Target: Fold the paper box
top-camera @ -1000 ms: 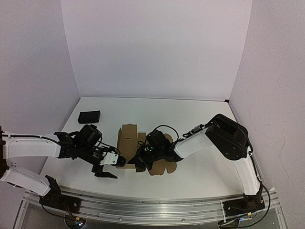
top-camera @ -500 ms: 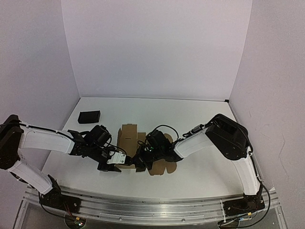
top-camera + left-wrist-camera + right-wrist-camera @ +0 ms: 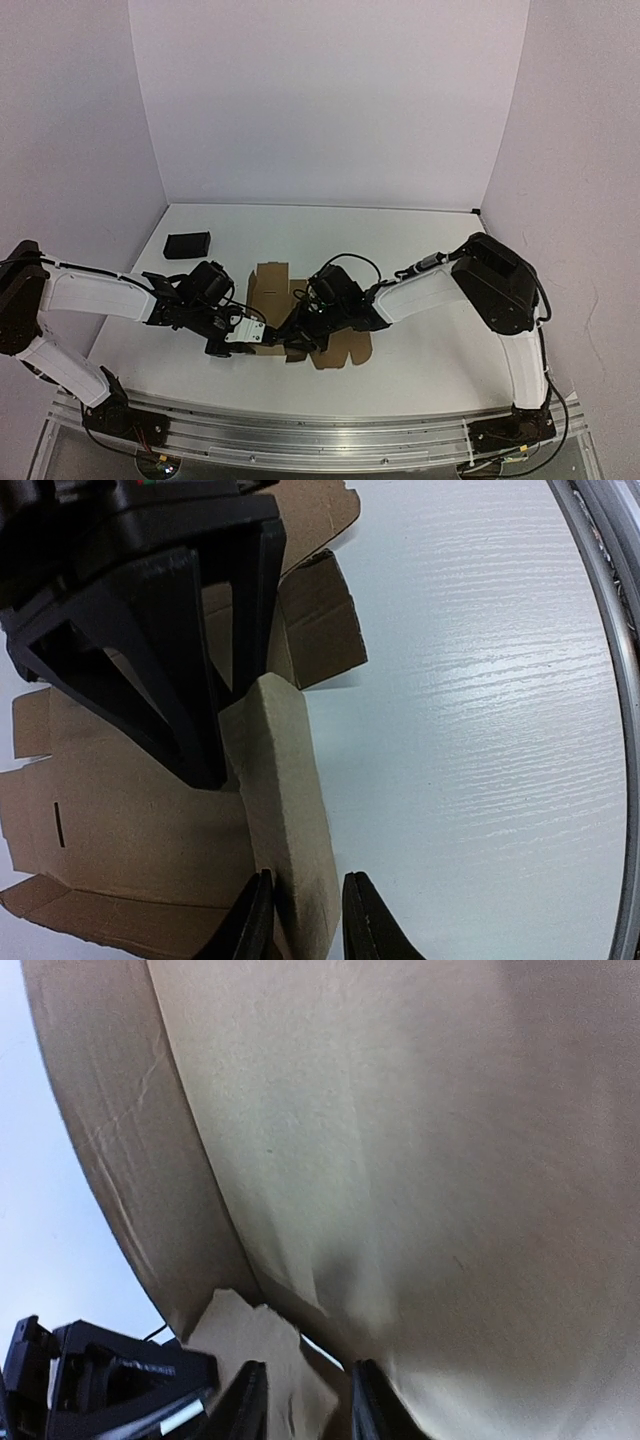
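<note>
The paper box point(image 3: 268, 285) is a flat brown die-cut sheet lying between the two arms, with one side flap raised. In the left wrist view that raised flap point(image 3: 285, 810) stands on edge over the sheet point(image 3: 120, 820). My left gripper point(image 3: 300, 930) straddles its near end, jaws drawn in against it. In the top view the left gripper point(image 3: 248, 338) sits at the sheet's near left edge. My right gripper point(image 3: 298, 340) is just to its right, low over the sheet. Its black fingers point(image 3: 160, 660) stand apart. The cardboard point(image 3: 400, 1160) fills the right wrist view, where the right gripper point(image 3: 305, 1405) is open over a small flap.
A small black rectangular block point(image 3: 187, 244) lies at the back left of the white table point(image 3: 420, 240). White walls close in the back and both sides. A metal rail point(image 3: 300, 425) runs along the near edge, also seen as the rail point(image 3: 610, 680).
The left gripper moved right to the sheet's near left flap and closed around it. The right gripper's jaws parted, and the right arm's elbow shifted slightly.
</note>
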`<state>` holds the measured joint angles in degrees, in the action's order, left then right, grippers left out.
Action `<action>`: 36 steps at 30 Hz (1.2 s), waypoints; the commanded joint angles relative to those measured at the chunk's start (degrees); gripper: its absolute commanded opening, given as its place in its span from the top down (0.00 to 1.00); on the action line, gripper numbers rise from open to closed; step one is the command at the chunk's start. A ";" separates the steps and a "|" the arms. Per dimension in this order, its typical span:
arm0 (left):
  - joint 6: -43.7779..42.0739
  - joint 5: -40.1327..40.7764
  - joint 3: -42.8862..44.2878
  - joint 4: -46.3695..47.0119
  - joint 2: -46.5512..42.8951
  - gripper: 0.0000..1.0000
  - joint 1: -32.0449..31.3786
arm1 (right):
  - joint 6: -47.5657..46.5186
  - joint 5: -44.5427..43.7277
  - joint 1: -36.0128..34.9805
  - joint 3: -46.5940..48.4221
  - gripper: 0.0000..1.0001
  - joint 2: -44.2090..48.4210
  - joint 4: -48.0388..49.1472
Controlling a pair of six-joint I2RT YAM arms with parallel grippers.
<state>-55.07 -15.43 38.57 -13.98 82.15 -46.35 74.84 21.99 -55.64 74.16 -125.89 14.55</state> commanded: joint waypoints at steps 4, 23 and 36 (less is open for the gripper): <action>-1.13 -1.56 0.19 -1.65 -0.97 0.76 -0.23 | -6.39 -6.87 0.22 -2.47 0.63 11.25 -10.45; -2.70 -1.53 -0.70 0.32 -1.66 0.71 -0.24 | -20.94 -17.09 7.35 -15.93 0.21 26.30 -47.44; -4.55 -1.59 -1.78 2.35 -1.55 0.71 -0.25 | -9.39 -1.71 11.77 -30.41 0.36 22.67 -7.75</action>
<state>-58.38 -16.25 37.68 -13.23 81.76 -46.35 60.14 16.64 -43.64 48.53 -99.34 -5.33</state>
